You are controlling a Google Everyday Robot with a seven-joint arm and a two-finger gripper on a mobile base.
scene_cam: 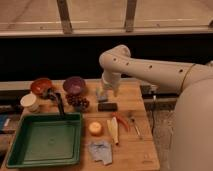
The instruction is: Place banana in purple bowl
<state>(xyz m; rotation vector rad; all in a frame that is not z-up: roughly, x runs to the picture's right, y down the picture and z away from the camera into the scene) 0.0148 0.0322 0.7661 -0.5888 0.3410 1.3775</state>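
Over wooden table (145,150), claw (102,94) near purple bowl (73,90), dark wall (50,60) behind

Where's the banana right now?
In the camera view, the pale yellow curved toy banana lies on the wooden table between the round yellow-orange fruit and the thin orange-red piece; the tool hangs farther back, beside the round purple bowl.

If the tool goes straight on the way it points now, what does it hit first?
The tool hangs pointing down, right of the purple bowl. It would probably meet the dark block; depth is unclear.
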